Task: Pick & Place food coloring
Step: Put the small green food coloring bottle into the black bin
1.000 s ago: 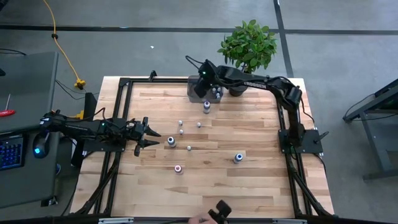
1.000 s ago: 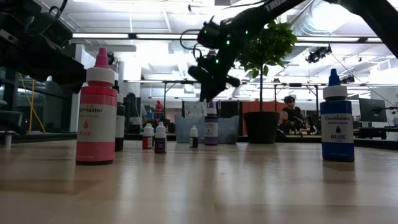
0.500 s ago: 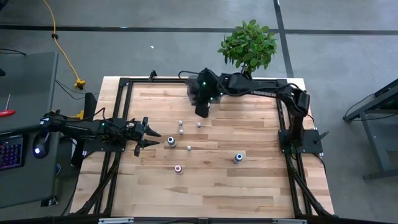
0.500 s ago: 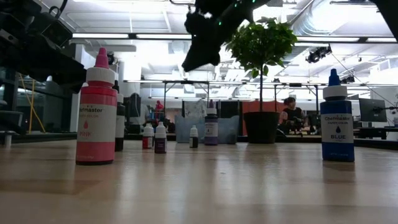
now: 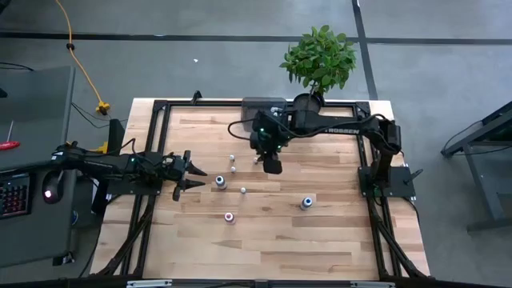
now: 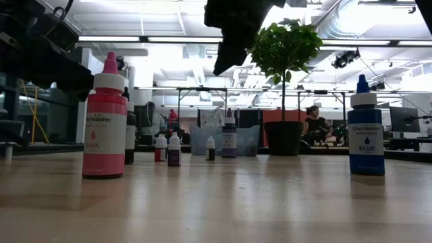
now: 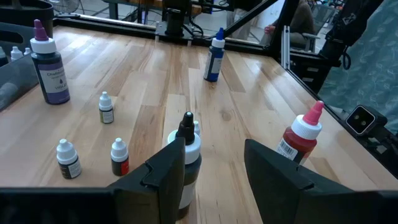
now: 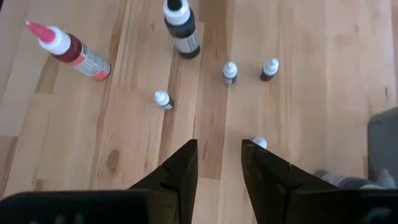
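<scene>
The right gripper (image 5: 273, 165) hangs above the middle of the pale wooden bench (image 5: 320, 232), its jaws spread with nothing between them. In the right wrist view its fingers (image 8: 177, 168) frame bare wood, with one tiny white-capped bottle (image 8: 259, 143) just past a fingertip. My guess is that this bottle is the next target.

The left gripper (image 5: 194, 178) waits near the bench's left edge, jaws likewise apart and empty, with a larger dark bottle with a white collar and black tip (image 7: 186, 158) standing right in front of them.

Most of the food coloring is out on the bench. Three small white-topped bottles (image 5: 233, 163) stand near the centre, a fourth tiny one (image 5: 243, 190) just toward the front edge, a pink-capped red bottle (image 5: 230, 216) nearer the front edge, and a blue bottle (image 5: 306, 203) toward the right side. A purple bottle with a purple tip (image 7: 51, 68) stands by the grey rectangular tray (image 5: 256, 103) at the back edge, beside the potted green plant (image 5: 318, 60).

The tray's contents are mostly hidden under the right arm, so how many bottles are already placed cannot be told. With about eight bottles loose and neither gripper holding anything, most of the job looks undone.
</scene>
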